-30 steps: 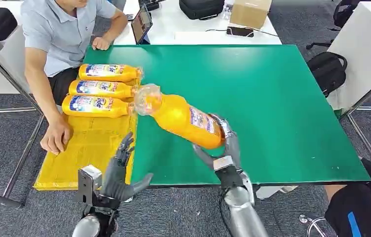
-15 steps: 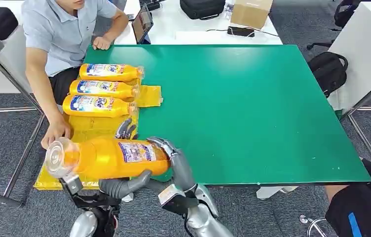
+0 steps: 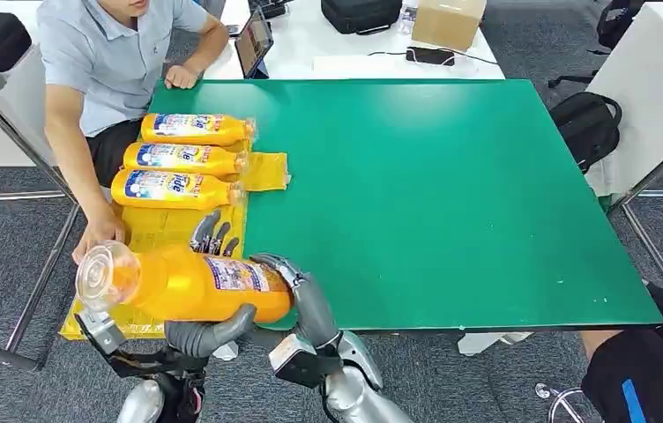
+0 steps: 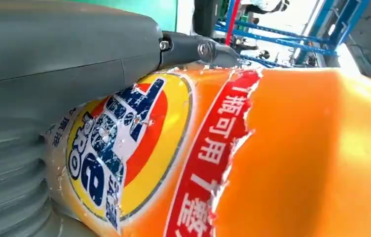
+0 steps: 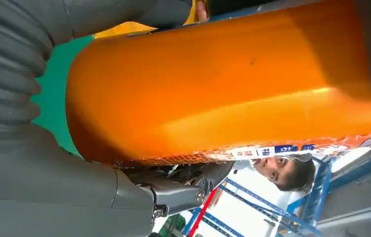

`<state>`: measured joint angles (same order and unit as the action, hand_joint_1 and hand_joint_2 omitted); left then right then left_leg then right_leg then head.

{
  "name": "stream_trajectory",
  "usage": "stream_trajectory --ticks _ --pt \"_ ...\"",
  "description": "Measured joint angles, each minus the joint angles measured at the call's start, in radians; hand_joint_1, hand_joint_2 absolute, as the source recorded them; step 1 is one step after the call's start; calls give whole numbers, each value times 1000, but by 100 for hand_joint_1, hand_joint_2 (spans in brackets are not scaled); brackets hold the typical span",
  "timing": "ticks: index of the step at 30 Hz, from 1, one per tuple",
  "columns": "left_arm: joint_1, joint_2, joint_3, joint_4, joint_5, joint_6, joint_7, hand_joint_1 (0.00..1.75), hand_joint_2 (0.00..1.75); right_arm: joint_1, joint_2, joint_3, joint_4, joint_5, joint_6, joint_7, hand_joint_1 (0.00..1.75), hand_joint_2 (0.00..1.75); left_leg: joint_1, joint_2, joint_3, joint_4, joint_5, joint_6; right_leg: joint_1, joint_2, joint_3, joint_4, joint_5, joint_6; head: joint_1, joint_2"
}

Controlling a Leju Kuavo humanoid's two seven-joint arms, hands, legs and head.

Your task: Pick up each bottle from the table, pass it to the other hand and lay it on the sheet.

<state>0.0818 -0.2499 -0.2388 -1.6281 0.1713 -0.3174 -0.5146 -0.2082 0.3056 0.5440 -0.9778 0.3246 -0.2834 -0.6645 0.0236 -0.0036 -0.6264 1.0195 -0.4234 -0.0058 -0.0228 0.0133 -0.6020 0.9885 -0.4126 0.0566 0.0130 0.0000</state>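
Four orange plastic bottles with blue-and-yellow labels are in sight; three (image 3: 189, 129) (image 3: 182, 159) (image 3: 172, 189) lie side by side on the yellow sheet (image 3: 165, 264), at the left edge of the green table top (image 3: 451, 194); the fourth bottle (image 3: 191, 284) is held lying level above the near end of that sheet, clear cap pointing left; the left hand (image 3: 209, 330) cups it from beneath with its thumb across the body; the right hand (image 3: 297, 286) wraps the other end; a seated person in a grey shirt (image 3: 103, 53) rests one hand on the sheet; white desks stand beyond the table, a black backpack (image 3: 585, 123) on the grey carpet to its right.
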Motion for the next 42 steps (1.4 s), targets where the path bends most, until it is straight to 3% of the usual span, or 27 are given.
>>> stream_trajectory --ticks 2,3,4,14,23,28,34,42 --pt "3 2 9 3 12 0 1 175 175 -2 0 5 11 -2 3 0 171 175 0 0 0 0 0 0 0 0 0 0 0 0 0 0" --pt "5 2 12 6 22 -1 4 175 175 -2 0 5 17 -5 5 0 72 0 0 0 0 0 0 0 0 0 0 0 0 0 0 0" --pt "7 2 17 10 52 -11 17 175 175 -3 0 6 25 -8 12 0 0 0 0 0 0 0 0 0 0 0 0 0 0 0 0 0" --pt "11 1 82 50 236 -66 74 175 175 -6 5 13 129 22 37 0 0 0 0 0 0 0 0 0 0 0 -1 0 0 0 0 0" --pt "-7 1 125 101 320 -108 132 175 175 -4 -5 75 134 -11 -50 0 0 0 0 0 0 0 0 0 0 0 -1 0 0 0 0 0" --pt "-38 3 140 116 -54 68 110 175 175 6 -30 156 62 -35 -101 0 0 0 0 0 -1 0 0 0 0 0 -1 0 0 0 0 0" --pt "-69 28 176 126 -212 90 65 175 175 24 -57 212 -50 -11 -158 0 0 0 0 0 -1 0 0 0 0 0 -1 0 0 0 0 0" --pt "-138 115 269 184 -574 220 90 175 175 53 -84 229 -196 24 -97 0 0 0 1 0 -1 0 0 0 1 0 -2 0 0 0 0 0"
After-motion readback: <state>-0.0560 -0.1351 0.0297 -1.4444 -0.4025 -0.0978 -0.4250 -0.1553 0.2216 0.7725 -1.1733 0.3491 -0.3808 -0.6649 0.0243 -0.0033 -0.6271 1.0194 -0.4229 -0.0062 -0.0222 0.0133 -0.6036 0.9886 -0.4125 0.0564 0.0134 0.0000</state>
